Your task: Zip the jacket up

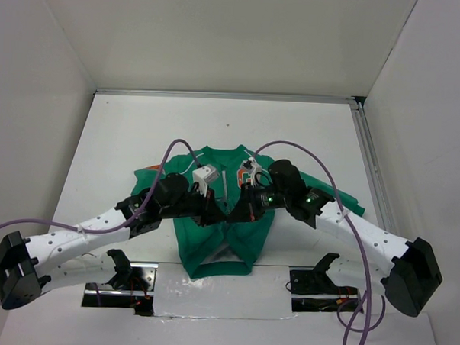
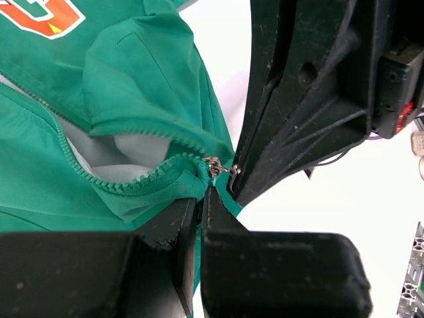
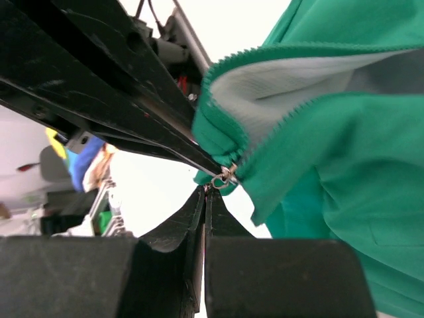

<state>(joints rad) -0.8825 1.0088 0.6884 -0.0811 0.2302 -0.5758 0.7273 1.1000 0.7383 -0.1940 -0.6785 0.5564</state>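
I am looking at one jacket (image 1: 211,256), green, lying in the middle of the desk (image 1: 140,130) with its hem toward the near edge and its collar toward the far edge, and both arms are meeting over its front. I am judging it as light, soft and floppy: the cloth is bunching and folding wherever it is touched, so it is going to drag along rather than resist unless something is anchoring it. The only stiff parts are the two rows of zip teeth (image 2: 132,184) and the single small metal zip pull (image 2: 215,165), which is looking slick and easy to lose. The sensible holds are that pull for one side and the cloth right beside the slider for the other, keeping the teeth taut between them. My left pincer (image 2: 204,199) is pressed together on a fold of the jacket just under the slider. My right pincer (image 3: 205,199) is also pressed together, and its tips are appearing to nip the zip pull, though the tab is tiny and I am reading that as likely, not certain. Beyond the slider the two tooth rows are lying apart, showing grey lining (image 2: 132,149). Counting up: one jacket, one zip, one pull, two tooth rows, one orange letter (image 2: 46,13) partly in view, two pincers.
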